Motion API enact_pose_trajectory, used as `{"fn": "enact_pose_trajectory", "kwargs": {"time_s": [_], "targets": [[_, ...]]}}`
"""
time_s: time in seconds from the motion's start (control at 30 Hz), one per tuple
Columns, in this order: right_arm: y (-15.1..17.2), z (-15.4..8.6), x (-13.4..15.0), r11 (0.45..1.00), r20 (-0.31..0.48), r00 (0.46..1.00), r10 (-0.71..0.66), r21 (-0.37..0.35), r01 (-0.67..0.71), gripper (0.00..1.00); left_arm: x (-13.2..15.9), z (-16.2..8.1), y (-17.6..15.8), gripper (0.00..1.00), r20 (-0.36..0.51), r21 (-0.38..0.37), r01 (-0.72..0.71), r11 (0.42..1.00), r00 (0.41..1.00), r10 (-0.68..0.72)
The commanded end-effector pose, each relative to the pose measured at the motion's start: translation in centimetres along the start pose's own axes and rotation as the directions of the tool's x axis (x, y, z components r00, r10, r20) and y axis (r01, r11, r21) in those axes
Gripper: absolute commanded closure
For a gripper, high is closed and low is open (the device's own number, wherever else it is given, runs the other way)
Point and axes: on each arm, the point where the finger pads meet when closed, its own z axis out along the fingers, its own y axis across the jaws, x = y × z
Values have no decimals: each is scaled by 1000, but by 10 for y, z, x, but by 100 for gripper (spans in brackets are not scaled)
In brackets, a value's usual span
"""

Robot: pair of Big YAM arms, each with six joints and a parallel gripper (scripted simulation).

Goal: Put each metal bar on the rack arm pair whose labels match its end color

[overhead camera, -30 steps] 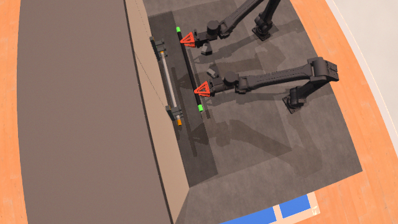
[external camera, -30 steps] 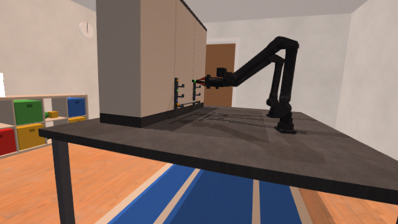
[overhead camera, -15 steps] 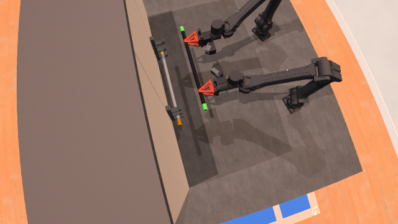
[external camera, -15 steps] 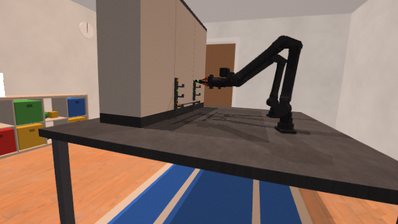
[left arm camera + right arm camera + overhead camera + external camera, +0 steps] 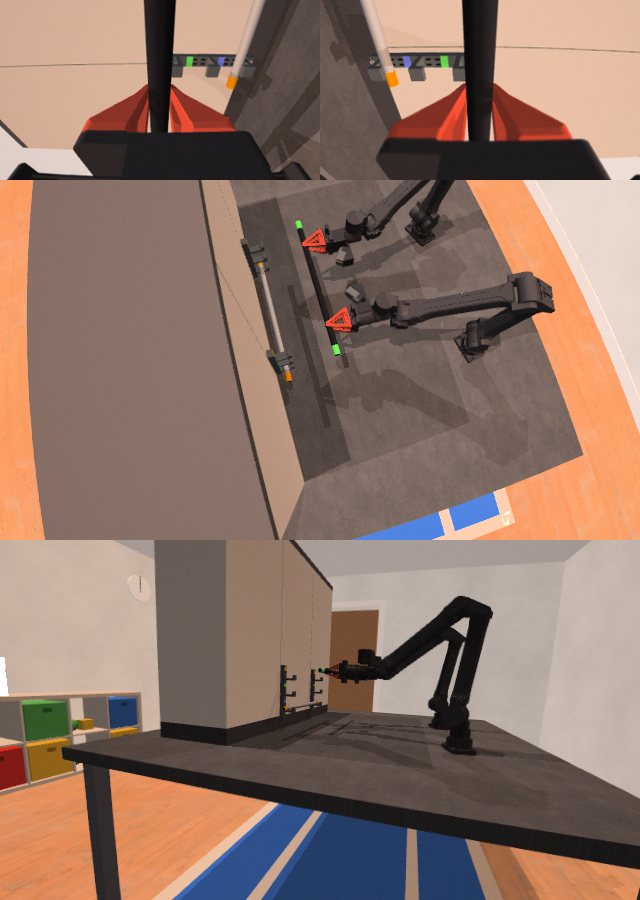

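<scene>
A black bar with green ends is held level off the wall, at about the height of the top rack arms. My left gripper is shut on it near one end; my right gripper is shut on it near the other end. A silver bar with orange ends lies across the lowest pair of rack arms. In the exterior view the near upright shows orange, green and blue labels from top to bottom.
The tan wall stands behind the rack. The dark table top lies below both arms. The black bar stands clear of the rack, with a gap between them in the top view.
</scene>
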Motion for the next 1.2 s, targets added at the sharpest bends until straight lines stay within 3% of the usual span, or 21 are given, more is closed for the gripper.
{"fn": "enact_pose_trajectory", "kwargs": {"time_s": [0.0,1.17], "targets": [[-23,-6,6,998,-20,1000,22,53,-21,100,8,-9,38,100,-20,-85,33,996,999,-35],[-19,-58,6,998,-20,1000,22,53,-21,100,7,-60,33,100,-20,-85,33,996,999,-35]]}}
